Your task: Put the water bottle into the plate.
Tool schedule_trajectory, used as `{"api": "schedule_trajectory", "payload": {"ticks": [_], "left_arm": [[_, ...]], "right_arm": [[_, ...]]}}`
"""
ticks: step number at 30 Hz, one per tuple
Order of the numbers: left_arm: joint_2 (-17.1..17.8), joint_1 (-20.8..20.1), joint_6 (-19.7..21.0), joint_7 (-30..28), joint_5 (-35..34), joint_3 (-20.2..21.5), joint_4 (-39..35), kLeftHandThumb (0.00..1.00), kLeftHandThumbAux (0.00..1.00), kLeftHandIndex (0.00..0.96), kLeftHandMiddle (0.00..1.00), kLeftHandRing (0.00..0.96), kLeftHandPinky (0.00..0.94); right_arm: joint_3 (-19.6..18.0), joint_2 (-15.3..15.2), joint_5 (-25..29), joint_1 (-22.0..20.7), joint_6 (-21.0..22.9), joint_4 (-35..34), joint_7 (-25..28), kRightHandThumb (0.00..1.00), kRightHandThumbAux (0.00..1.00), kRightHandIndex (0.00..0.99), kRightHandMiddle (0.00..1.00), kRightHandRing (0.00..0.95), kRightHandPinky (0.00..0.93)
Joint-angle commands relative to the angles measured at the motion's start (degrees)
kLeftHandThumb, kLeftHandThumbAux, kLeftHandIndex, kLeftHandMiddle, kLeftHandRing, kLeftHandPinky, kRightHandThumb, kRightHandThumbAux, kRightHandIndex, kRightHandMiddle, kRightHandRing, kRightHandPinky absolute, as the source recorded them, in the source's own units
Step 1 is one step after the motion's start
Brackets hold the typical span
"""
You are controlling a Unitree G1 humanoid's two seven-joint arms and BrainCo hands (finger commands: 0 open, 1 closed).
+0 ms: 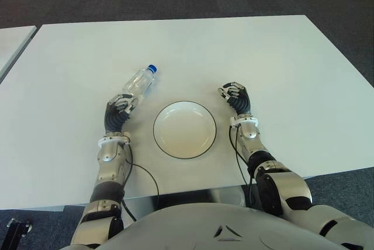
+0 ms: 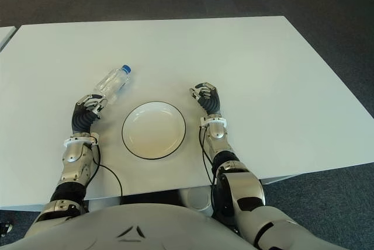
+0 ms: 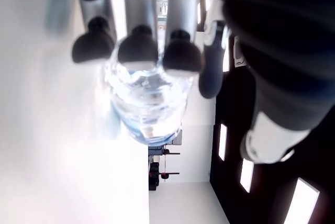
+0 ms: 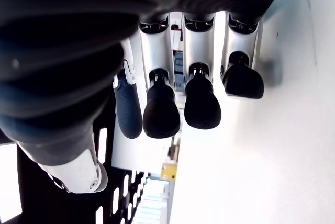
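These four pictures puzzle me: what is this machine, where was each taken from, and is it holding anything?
It is a humanoid robot with two arms and fingered hands. The two wide pictures come from a camera pair in its head, looking down at a white table. The two close-ups come from cameras on its wrists, each looking at its own fingers.

On the table lie an empty white plate and a clear water bottle with a blue cap, on its side. The left hand is at the bottle's base, fingers over it, but a firm grip is not clear. The right hand, right of the plate, holds nothing.
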Motion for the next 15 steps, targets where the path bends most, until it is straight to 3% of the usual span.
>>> {"api": "schedule_trajectory", "payload": {"ticks": [1,10,15], "left_arm": [[-0.6,1.2,2.0,0.8,0.5,-0.1,1.7,0.743,0.698,0.443,0.864,0.859,0.85],[-0.7,1.3,0.6,1.6,1.2,-0.1,1.7,0.744,0.698,0.443,0.871,0.866,0.854],[-0.6,1.6,-3.0,4.5,3.8,-0.2,1.7,0.745,0.698,0.443,0.876,0.869,0.851]], "right_arm": [[-0.2,0.5,0.7,2.5,3.1,2.0,0.8,0.742,0.713,0.44,0.894,0.885,0.88],[-0.7,0.8,0.8,2.6,2.9,1.9,1.1,0.741,0.713,0.44,0.897,0.887,0.886],[-1.0,0.9,1.1,2.7,3.0,1.8,1.5,0.74,0.713,0.44,0.893,0.884,0.88]]}}
